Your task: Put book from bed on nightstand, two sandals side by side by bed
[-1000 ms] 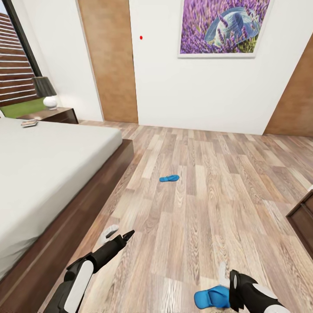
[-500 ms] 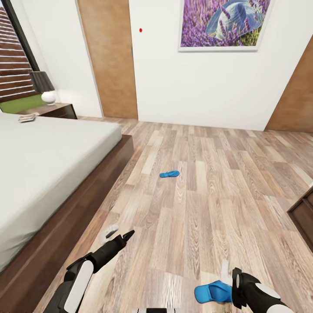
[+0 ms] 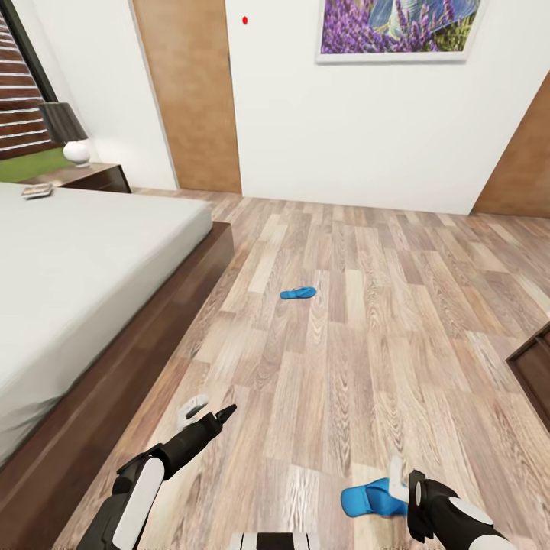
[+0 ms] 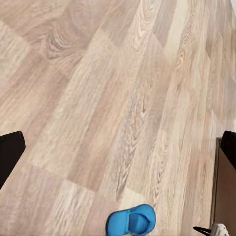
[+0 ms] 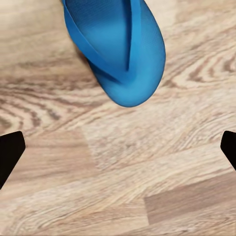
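Two sandals are on the floor (image 3: pixel 367 336). One sandal (image 3: pixel 297 292) lies in the middle of the room, well apart from both arms. The other sandal (image 3: pixel 367 498) lies just beside the right gripper (image 3: pixel 401 489); the wrist view shows that gripper's tips spread wide, holding nothing. The left gripper (image 3: pixel 206 409) is near the bed (image 3: pixel 92 260), also wide open and empty. One book (image 3: pixel 36 191) lies at the far corner of the bed, close to one nightstand (image 3: pixel 80 177).

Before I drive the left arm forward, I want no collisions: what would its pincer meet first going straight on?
Probably only bare floor: the open left pincer points down at planks. The near sandal lies off to the side of that line.
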You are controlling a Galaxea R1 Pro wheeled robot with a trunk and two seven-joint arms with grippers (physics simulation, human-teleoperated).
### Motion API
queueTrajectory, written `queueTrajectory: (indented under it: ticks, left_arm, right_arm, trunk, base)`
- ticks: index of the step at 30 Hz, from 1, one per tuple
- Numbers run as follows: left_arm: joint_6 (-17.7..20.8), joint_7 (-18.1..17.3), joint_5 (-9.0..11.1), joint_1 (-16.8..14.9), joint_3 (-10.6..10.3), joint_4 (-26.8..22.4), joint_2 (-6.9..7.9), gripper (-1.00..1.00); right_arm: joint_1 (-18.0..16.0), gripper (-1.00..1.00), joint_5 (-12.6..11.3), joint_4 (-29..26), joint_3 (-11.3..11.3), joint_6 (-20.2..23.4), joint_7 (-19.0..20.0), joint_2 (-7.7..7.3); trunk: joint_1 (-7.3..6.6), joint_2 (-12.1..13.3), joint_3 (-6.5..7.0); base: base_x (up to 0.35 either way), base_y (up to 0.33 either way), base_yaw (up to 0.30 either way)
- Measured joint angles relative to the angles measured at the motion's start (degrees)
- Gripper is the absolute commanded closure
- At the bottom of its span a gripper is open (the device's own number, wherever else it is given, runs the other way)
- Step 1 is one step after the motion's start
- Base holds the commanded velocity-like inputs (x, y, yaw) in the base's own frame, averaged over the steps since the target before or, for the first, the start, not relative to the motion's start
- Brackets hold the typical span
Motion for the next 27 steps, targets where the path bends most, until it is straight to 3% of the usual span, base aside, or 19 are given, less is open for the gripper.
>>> queueTrajectory:
  ticks: [23,25,27]
  left_arm:
    - [0.0,0.0,0.0,0.0,0.0,0.0,-0.01,-1.00]
    - [0.0,0.0,0.0,0.0,0.0,0.0,0.00,-1.00]
    - [0.0,0.0,0.0,0.0,0.0,0.0,-0.03,-1.00]
  right_arm:
    - [0.0,-1.00,-0.1,-1.1,0.1,0.0,-2.1,0.16]
    - [0.0,-1.00,0.0,-1.4,0.1,0.1,-3.9,0.17]
    - [0.0,-1.00,-0.1,-1.5,0.2,0.2,-9.4,0.17]
  trunk:
    - [0.59,-0.3,-5.10]
    - [0.64,-0.3,-5.54]
    - [0.70,-0.4,-5.99]
  base:
    - [0.000,0.000,0.000]
    - [0.000,0.000,0.000]
    - [0.000,0.000,0.000]
